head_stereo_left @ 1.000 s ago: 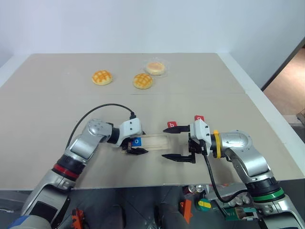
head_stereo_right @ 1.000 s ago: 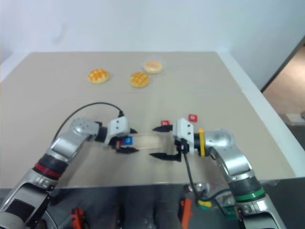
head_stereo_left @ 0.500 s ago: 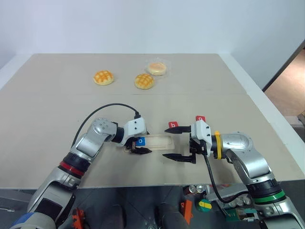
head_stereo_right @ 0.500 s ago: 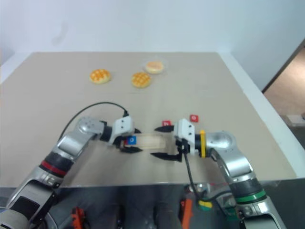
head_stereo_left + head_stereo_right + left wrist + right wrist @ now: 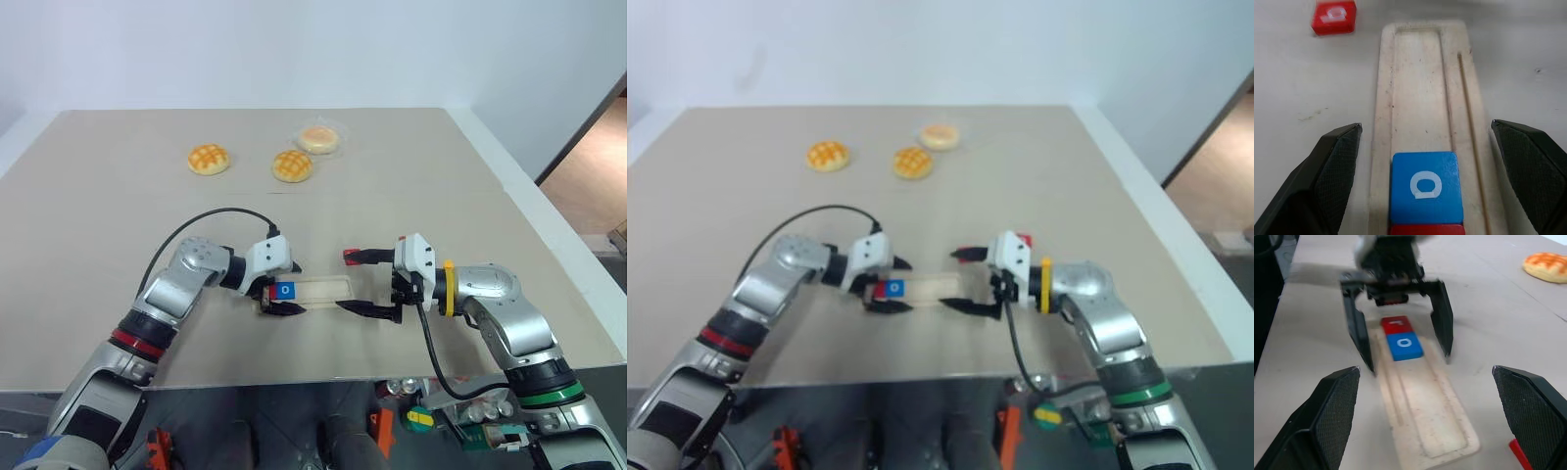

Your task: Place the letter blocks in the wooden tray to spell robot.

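The wooden tray (image 5: 1420, 98) lies on the table (image 5: 411, 176) between the two arms, with a red block (image 5: 1396, 325) and a blue "o" block (image 5: 1426, 186) touching in its groove at the left arm's end. The left end effector (image 5: 282, 293) straddles that end, fingers wide and empty. The right end effector (image 5: 359, 283) stands wide and empty at the other end. Another red block (image 5: 1333, 17) lies just beside the tray.
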